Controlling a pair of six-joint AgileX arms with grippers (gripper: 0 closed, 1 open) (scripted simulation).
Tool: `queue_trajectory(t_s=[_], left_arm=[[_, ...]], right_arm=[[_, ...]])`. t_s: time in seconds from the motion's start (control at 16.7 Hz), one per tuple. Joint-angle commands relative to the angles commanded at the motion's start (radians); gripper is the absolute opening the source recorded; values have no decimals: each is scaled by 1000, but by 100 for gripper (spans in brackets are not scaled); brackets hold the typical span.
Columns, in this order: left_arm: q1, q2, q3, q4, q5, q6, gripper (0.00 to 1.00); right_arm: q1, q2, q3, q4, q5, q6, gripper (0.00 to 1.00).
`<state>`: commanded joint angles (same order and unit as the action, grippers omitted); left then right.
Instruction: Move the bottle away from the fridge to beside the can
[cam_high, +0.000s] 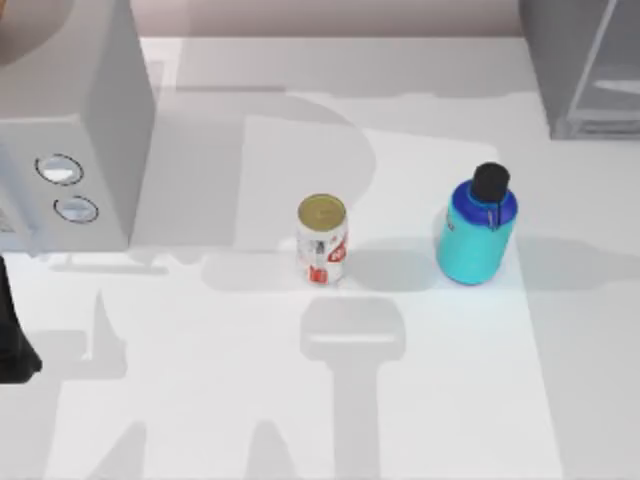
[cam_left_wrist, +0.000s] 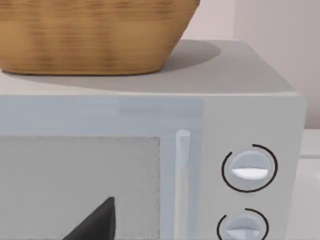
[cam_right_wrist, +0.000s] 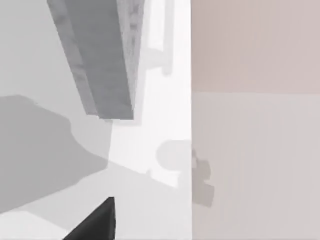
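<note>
Fridge (cam_high: 585, 65) cut by frame edge

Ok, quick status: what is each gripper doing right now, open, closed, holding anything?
Left gripper: cannot be told; a dark part shows facing the microwave.
Right gripper: cannot be told; a dark part shows near the fridge.

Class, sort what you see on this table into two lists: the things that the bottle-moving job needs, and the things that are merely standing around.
Belong to the job:
- bottle, right of the can
- can, mid-table
- fridge, far right corner

Just standing about:
- grey box with two dials, at the left
- wicker basket on top of that box
</note>
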<state>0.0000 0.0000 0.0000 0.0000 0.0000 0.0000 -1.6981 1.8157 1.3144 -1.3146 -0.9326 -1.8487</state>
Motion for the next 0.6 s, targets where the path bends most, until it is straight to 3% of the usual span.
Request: queue_trajectory(t_s=[0.18,0.6], left_arm=[[0,0,0,0,0,0,100],[0,0,0,0,0,0,100]], right_arm=[[137,9,-4,182,33,222,100],[527,16,-16,721,131,912,100]])
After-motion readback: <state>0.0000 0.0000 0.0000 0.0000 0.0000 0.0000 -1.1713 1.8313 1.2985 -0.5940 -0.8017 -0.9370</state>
